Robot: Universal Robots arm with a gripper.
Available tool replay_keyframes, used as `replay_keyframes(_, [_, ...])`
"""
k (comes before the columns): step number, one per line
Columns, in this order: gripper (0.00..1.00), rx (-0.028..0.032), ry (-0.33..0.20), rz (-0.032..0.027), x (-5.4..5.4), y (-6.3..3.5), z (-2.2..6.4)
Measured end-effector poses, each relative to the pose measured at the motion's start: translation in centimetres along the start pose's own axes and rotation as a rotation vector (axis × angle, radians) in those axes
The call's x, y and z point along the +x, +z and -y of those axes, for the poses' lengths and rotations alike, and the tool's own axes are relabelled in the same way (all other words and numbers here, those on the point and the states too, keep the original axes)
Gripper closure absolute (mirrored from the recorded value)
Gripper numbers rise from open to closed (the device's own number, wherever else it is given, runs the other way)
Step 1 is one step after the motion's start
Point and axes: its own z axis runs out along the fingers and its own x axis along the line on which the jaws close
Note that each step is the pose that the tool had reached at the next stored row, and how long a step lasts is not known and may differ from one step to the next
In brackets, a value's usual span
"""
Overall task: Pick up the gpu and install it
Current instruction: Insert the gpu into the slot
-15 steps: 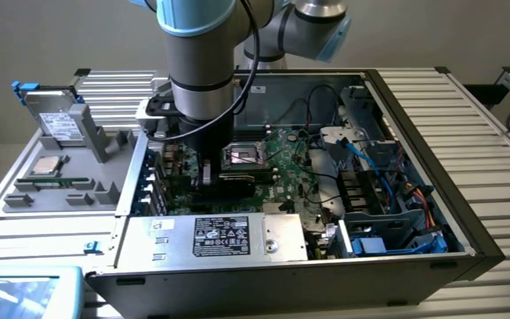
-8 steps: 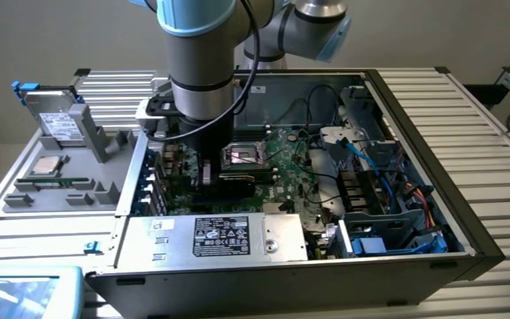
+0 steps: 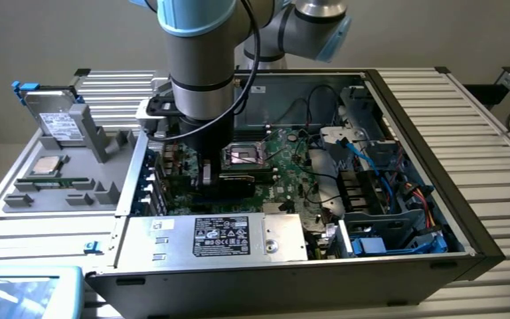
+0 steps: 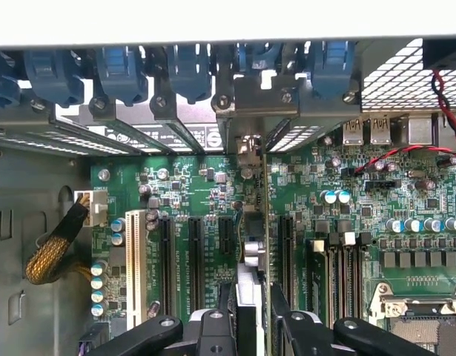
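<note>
Inside the open computer case [image 3: 326, 282], over the motherboard [image 4: 183, 185]: tool [image 4: 250, 315] half-closed, clamping the gpu [image 4: 251, 256]. Card upright, edge-on at an expansion slot; cannot tell if seated.

Diffuse, even room light; shadows are soft. The arm [image 3: 200, 60] shades the gpu [image 3: 237, 183]; the case wall [image 4: 228, 18] is overexposed to white.

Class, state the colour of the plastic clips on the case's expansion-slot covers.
The clips are blue, best seen in the wrist view.
</note>
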Motion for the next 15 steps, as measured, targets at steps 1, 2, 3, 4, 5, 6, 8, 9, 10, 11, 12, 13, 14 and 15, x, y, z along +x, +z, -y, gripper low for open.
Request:
replay_keyframes(1, [0.71, -0.0015, 0.001, 0.0003, 0.00, 0.01, 0.01])
replay_keyframes(2, [0.71, -0.0046, 0.002, 0.0007, 0.00, 0.02, 0.03])
replay_keyframes(3, [0.71, -0.0075, 0.003, -0.0002, 0.01, 0.03, 0.06])
replay_keyframes(4, [0.71, -0.0094, 0.003, -0.0018, 0.03, 0.04, 0.07])
replay_keyframes(5, [0.71, -0.0105, 0.003, -0.0027, 0.04, 0.03, 0.08])
replay_keyframes(6, [0.71, -0.0109, 0.003, -0.0033, 0.05, 0.00, 0.07])
replay_keyframes(8, [0.71, -0.0181, 0.003, -0.0008, 0.04, -0.31, 0.02])
replay_keyframes(9, [0.71, -0.0179, 0.003, -0.0005, 0.04, -0.31, 0.02])
replay_keyframes(10, [0.71, -0.0179, 0.003, -0.0004, 0.03, -0.31, 0.02])
replay_keyframes(11, [0.71, -0.0179, 0.003, -0.0005, 0.03, -0.32, 0.03])
replay_keyframes(12, [0.71, -0.0179, 0.003, -0.0004, 0.03, -0.32, 0.03])
replay_keyframes(13, [0.71, -0.0179, 0.003, -0.0004, 0.03, -0.32, 0.03])
replay_keyframes(14, [0.71, -0.0183, 0.004, -0.0002, 0.03, -0.32, 0.05])
replay_keyframes(15, [0.71, -0.0194, 0.004, 0.0005, 0.02, -0.41, 0.06])
